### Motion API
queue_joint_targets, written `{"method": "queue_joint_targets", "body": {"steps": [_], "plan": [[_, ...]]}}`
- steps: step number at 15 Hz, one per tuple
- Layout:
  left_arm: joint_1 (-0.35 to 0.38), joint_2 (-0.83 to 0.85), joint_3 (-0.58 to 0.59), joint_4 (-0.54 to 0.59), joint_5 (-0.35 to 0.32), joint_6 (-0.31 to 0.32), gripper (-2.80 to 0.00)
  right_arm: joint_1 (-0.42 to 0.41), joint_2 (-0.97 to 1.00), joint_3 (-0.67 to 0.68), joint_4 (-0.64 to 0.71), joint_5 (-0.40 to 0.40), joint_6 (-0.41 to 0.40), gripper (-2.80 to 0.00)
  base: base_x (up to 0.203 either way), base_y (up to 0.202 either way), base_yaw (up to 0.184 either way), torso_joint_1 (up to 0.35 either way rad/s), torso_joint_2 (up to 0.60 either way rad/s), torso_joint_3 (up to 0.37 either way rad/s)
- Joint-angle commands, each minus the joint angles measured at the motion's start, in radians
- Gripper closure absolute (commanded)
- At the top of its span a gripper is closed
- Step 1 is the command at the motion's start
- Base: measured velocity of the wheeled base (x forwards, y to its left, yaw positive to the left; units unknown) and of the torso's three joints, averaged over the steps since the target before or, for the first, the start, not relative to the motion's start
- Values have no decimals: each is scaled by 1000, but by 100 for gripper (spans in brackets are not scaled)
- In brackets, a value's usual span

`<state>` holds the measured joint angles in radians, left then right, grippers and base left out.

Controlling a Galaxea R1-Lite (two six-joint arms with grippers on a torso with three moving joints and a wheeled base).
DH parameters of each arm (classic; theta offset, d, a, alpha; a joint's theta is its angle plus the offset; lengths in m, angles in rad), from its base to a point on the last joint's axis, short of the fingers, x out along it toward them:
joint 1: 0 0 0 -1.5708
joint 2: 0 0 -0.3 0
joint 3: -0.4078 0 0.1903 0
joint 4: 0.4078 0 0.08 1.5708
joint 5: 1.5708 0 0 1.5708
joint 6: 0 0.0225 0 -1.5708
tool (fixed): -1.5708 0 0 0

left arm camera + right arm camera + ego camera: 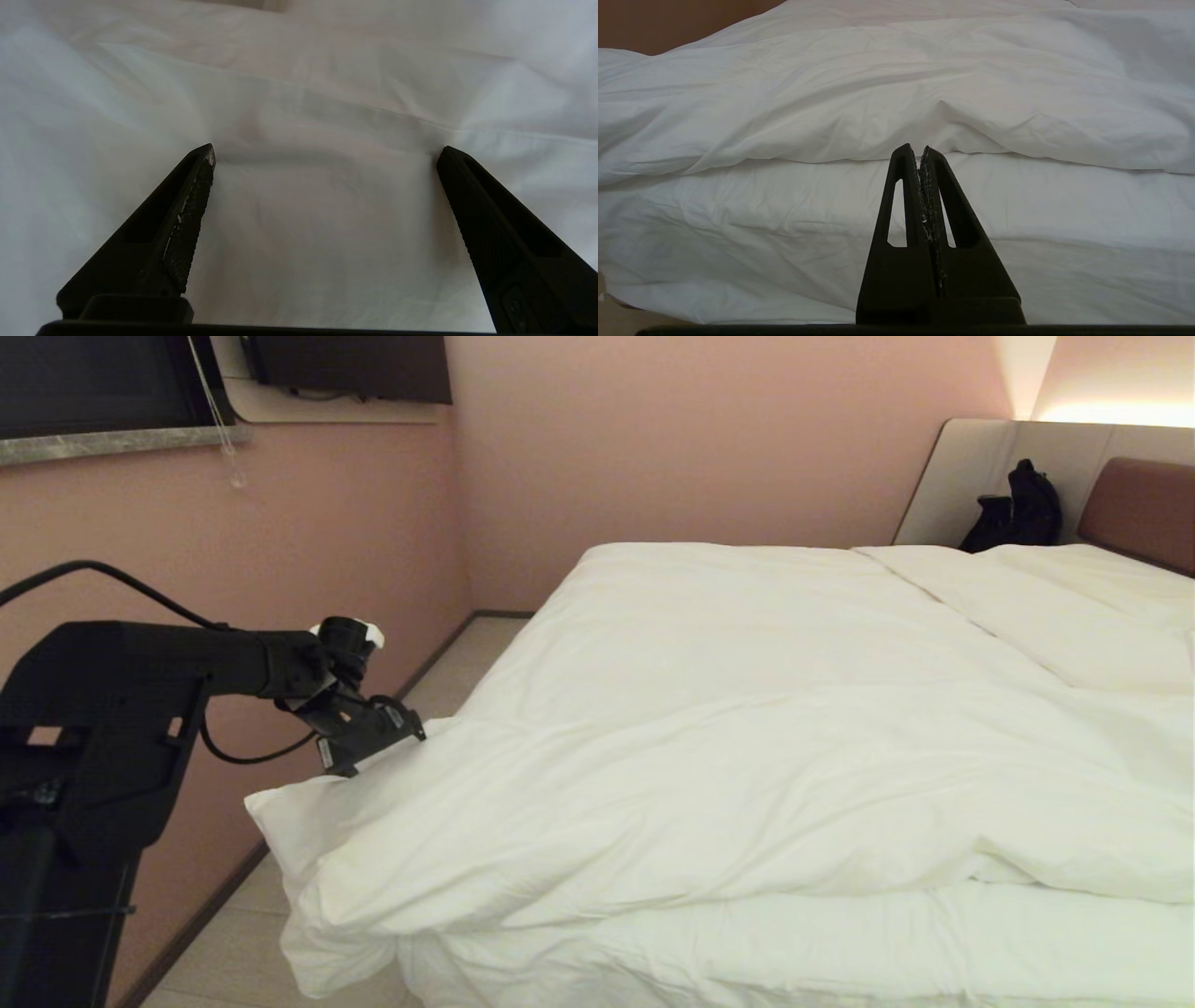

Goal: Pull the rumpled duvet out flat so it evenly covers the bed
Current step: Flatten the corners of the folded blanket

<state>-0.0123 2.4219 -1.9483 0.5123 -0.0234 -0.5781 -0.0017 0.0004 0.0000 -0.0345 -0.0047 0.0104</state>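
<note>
Head view shows the left gripper (411,733) at centre left of the frame, poised at the duvet (747,775) near its lower-left corner, which juts out past the bed (653,961) toward the pink wall (355,551). The duvet lies across most of the bed but is doubled back in a thick fold along the bottom of the frame, with a lower white layer showing beneath it. Left wrist view has the fingers (187,224) spread wide with nothing between them but flat cloth, so no hold is made yet. Right wrist view shows the right gripper (920,151) with its fingers pressed together and empty, hanging before the fold.

The step in hand looks like taking hold of that corner. To do it well, I judge the fingers should press into the puffy cloth far enough to gather a real pinch of thickness, not just the cover skin, and close close to the corner edge. A pull low and outward, along the fold's length, would likely spread it better than lifting. A thin bite risks slipping off.
</note>
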Motion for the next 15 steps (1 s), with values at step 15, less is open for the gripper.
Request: {"method": "queue_joint_targets", "body": {"steps": [15], "plan": [[-15,55,5,91,-76,14,-280,0,0,0,-1,0,0,0,0,0,0,0,0,0]]}}
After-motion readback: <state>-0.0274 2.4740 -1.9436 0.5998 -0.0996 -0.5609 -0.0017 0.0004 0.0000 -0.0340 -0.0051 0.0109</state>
